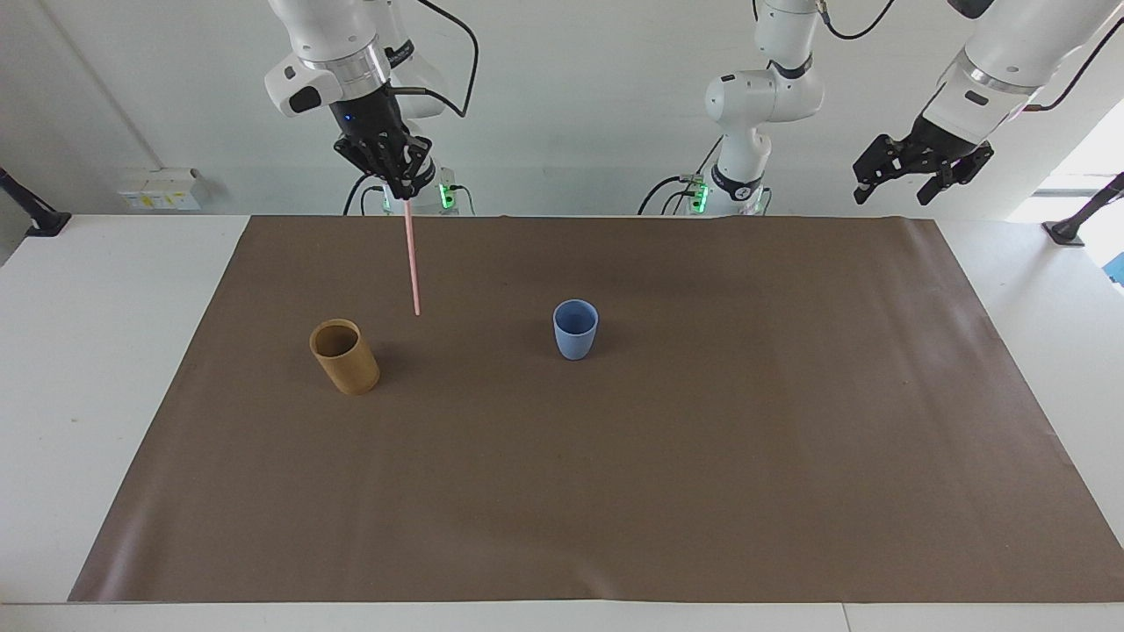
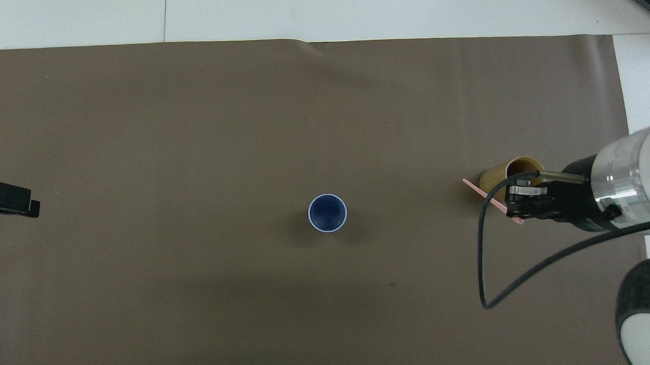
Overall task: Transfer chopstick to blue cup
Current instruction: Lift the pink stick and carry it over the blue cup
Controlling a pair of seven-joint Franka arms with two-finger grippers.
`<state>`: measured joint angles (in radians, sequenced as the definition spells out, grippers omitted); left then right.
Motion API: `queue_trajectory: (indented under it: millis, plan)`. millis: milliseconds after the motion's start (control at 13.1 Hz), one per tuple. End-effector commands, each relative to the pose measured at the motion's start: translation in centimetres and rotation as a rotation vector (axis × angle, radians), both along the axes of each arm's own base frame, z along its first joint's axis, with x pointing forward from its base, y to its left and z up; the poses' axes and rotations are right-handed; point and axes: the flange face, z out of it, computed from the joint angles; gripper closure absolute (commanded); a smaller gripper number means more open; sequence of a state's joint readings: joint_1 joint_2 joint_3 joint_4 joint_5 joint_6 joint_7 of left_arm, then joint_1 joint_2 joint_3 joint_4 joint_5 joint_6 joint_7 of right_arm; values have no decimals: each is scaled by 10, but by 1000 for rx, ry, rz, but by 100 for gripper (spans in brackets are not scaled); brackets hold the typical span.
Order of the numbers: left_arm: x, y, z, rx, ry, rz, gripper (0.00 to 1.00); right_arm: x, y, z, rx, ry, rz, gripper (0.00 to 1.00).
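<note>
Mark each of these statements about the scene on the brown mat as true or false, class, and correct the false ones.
1. The right end effector grips the thin pale-pink chopstick by its top end. True.
2. The chopstick's lower tip rests inside the tan-brown cylindrical cup. False: the tip hangs in the air above the brown mat, clear of that cup.
3. The small light-blue tapered cup stands upright and holds nothing. True.
4. The left end effector is shut on the light-blue cup. False: it is open and holds nothing, raised at the left arm's end of the table.
</note>
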<state>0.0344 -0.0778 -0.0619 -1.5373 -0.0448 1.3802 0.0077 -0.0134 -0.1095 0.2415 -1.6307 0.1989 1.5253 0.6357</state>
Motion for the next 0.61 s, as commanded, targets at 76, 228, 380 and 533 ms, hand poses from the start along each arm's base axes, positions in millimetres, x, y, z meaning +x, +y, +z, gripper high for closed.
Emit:
queue_trajectory:
  millis: [76, 228, 380, 533]
  plan:
    - [-12, 3, 14, -10, -13, 5, 0, 27, 82, 1, 121, 60, -306, 100]
    - [-13, -4, 14, -12, -4, -11, 0, 33, 110, 1, 193, 116, -428, 100]
    - [-13, -3, 14, -12, -9, -9, 0, 30, 142, -9, 229, 173, -499, 100]
    - [-12, 3, 14, -11, -9, 3, 0, 31, 155, -25, 265, 221, -514, 100]
